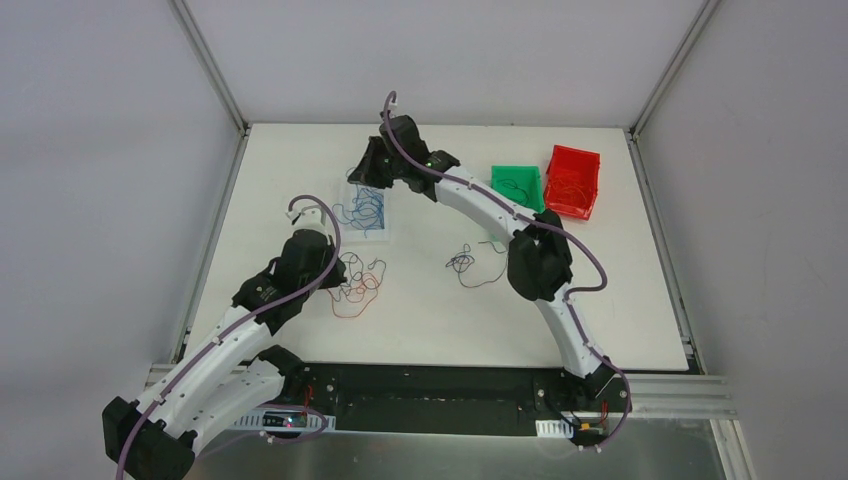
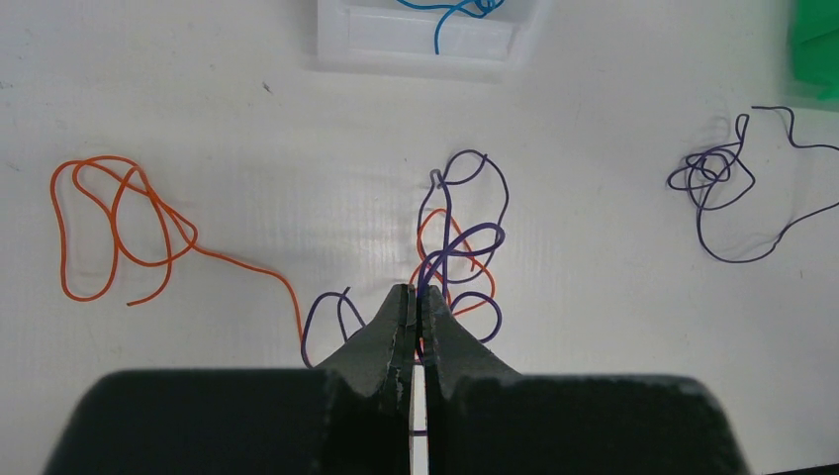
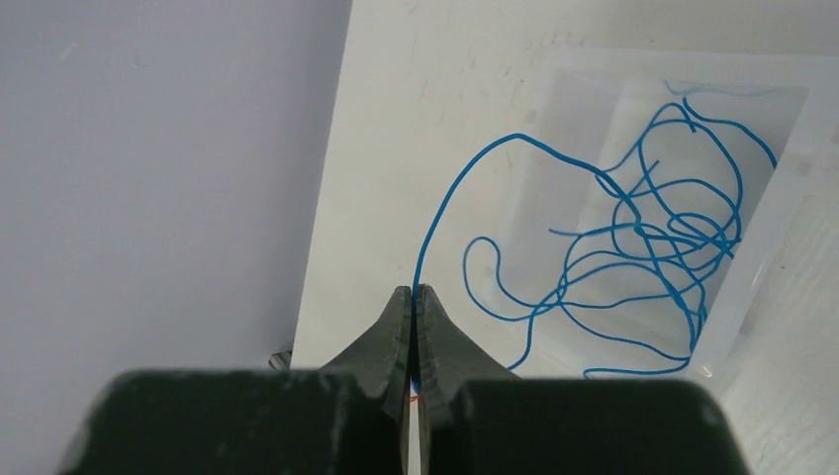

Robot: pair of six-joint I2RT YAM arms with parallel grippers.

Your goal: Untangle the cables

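Pinching purple wire (image 2: 435, 259), left gripper (image 2: 416, 297) clamped shut amid tangle with orange wire (image 2: 188, 237); right gripper (image 3: 414, 294) clamped on blue wire (image 3: 515, 137), rest heaped in clear tray (image 3: 584, 109).

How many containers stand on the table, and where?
3. A clear tray at the back left; a green bin back right; a red bin just right of it. None seems hidden.

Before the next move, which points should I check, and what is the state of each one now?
1. Grip of left tool on purple cable: ok.
2. Grip of right tool on blue cable: ok.
3. Whole blue cable inside clear tray: not ok, one strand leads out.
4. Separation of purple cable from orange cable: not ok, loops cross.
5. No orange cable in the left grip: cannot tell.
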